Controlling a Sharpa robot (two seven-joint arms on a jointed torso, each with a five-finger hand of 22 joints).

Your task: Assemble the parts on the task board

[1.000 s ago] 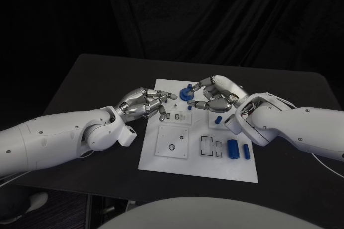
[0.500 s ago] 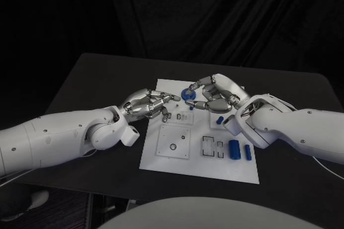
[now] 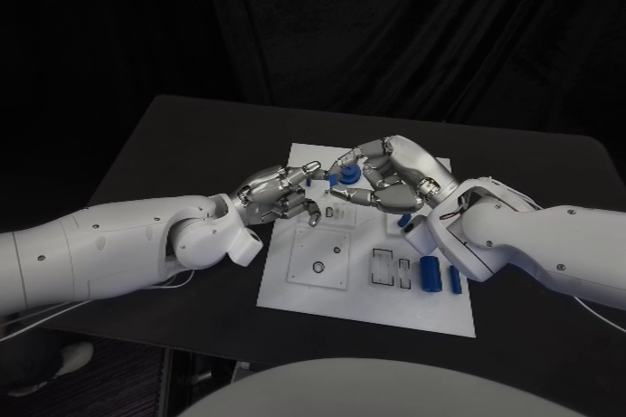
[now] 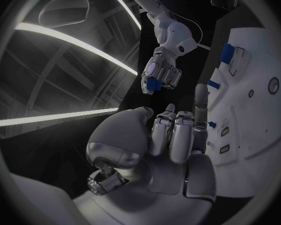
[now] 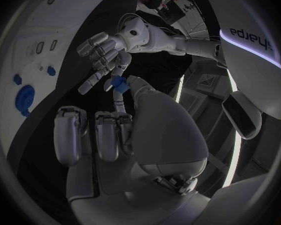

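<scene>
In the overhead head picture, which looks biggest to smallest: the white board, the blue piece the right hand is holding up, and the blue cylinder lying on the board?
1. The white task board, by far.
2. The blue cylinder lying on the board.
3. The blue piece pinched by the right hand; fingers hide part of it, so ranks 2 and 3 are unsure.

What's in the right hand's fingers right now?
The right hand pinches a small blue part above the task board. Its fingers cover much of the part, so its shape is unclear.
</scene>
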